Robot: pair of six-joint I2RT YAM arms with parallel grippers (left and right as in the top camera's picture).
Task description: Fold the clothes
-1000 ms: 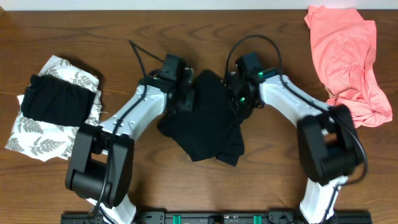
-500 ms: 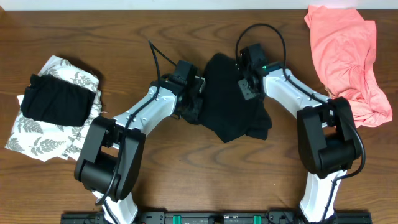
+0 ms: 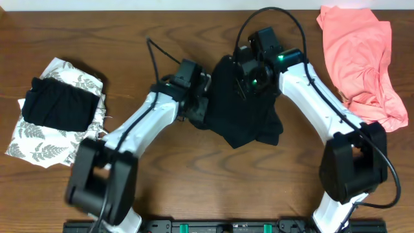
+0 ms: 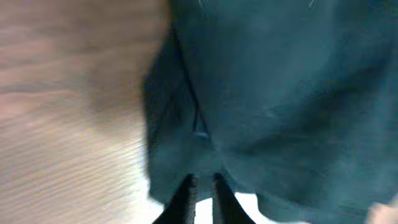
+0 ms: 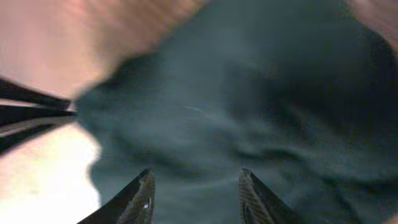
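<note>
At mid-table, the left gripper (image 4: 203,185) has its two fingers drawn almost together, only a thin slit between them, tips right at the near edge of the black shirt (image 3: 242,120). Whether any cloth is caught in that slit, the blurred wrist view does not settle. Across from it, the right gripper (image 5: 196,186) stands with its fingers spread and nothing between them, hanging over dark wrinkled fabric at the shirt's upper right.

The shirt itself lies in a rumpled heap between the two arms, layers overlapping, no clean hem or sleeve laid out. Well off to the far right sits the salmon-pink garment (image 3: 359,58), loose and unfolded. Far left, a folded black garment (image 3: 58,107) rests on top of the leaf-print garment (image 3: 39,145), all on the wooden table (image 3: 97,32).

The danger now looks plain: if those spread fingers close on the heap, they may take several layers at once and pull the shirt up bunched. If the left side lifts with a snagged edge, the cloth could twist further instead of spreading flat.
</note>
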